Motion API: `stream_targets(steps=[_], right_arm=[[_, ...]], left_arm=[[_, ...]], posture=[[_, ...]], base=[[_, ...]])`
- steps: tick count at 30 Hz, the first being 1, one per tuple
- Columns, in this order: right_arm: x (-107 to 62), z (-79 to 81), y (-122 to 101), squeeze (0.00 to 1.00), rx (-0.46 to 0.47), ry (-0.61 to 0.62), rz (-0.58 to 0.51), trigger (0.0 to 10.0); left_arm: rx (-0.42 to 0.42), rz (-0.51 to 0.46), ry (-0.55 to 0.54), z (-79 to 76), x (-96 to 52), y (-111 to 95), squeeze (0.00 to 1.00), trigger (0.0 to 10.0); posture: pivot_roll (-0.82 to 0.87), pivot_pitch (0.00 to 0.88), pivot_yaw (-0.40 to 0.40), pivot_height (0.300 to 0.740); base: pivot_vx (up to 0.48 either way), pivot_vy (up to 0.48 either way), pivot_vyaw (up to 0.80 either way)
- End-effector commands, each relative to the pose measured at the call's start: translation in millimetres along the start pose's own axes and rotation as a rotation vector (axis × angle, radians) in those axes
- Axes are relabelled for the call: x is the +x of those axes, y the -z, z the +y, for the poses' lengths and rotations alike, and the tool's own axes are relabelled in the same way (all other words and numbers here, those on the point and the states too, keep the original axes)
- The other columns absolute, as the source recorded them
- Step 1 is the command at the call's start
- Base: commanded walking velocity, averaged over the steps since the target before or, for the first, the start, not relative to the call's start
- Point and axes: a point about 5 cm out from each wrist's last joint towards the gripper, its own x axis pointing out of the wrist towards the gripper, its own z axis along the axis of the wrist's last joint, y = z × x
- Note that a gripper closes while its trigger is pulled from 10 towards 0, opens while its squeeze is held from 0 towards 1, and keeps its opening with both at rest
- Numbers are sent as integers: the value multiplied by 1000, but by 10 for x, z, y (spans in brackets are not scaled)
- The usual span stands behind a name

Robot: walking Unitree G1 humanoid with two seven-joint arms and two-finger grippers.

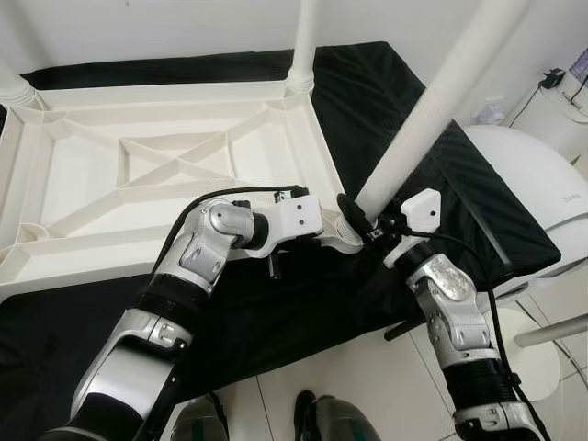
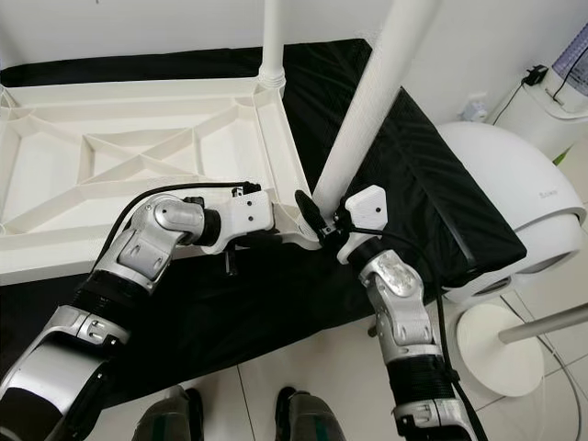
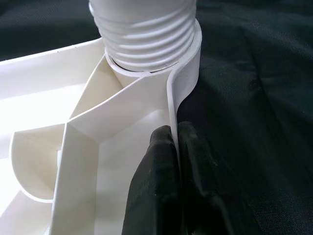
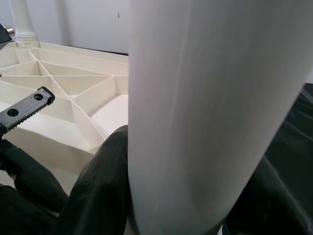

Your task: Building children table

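the white children's table top (image 1: pixel 138 175) lies upside down, ribs up, on a black cloth (image 1: pixel 404 175) over a table. the left gripper (image 3: pixel 176 161) is at its near right corner, jaws pinched narrow on the thin rim wall, just beside the ribbed socket (image 3: pixel 146 34). the right gripper (image 1: pixel 367 225) holds a long white leg (image 1: pixel 432 110) low on its shaft, jaws closed around it; the leg stands tilted in that corner socket. another leg (image 1: pixel 303 41) stands upright at the far right corner.
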Motion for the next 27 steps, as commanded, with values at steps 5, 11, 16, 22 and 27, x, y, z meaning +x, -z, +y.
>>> stream_targets(steps=[5,11,16,22,27], right_arm=[[-232,-46,440,0,88,57,225,10000],[-181,-79,448,0,75,60,261,10000],[-89,-116,424,0,61,42,282,10000],[38,-165,361,0,51,35,267,10000],[41,-160,369,0,59,30,275,10000]], left_arm=[[-1,81,-224,86,-38,160,0,10000],[0,83,-224,86,-43,163,0,10000],[1,85,-223,88,-48,165,0,10000],[3,86,-222,86,-49,167,0,10000],[3,87,-223,86,-50,166,0,10000]], posture=[[-7,134,-50,740],[-7,139,-46,740],[-4,142,-45,740],[-4,145,-44,740],[0,146,-48,740]], base=[[0,0,0],[0,0,0],[0,0,0],[0,0,0],[0,0,0]])
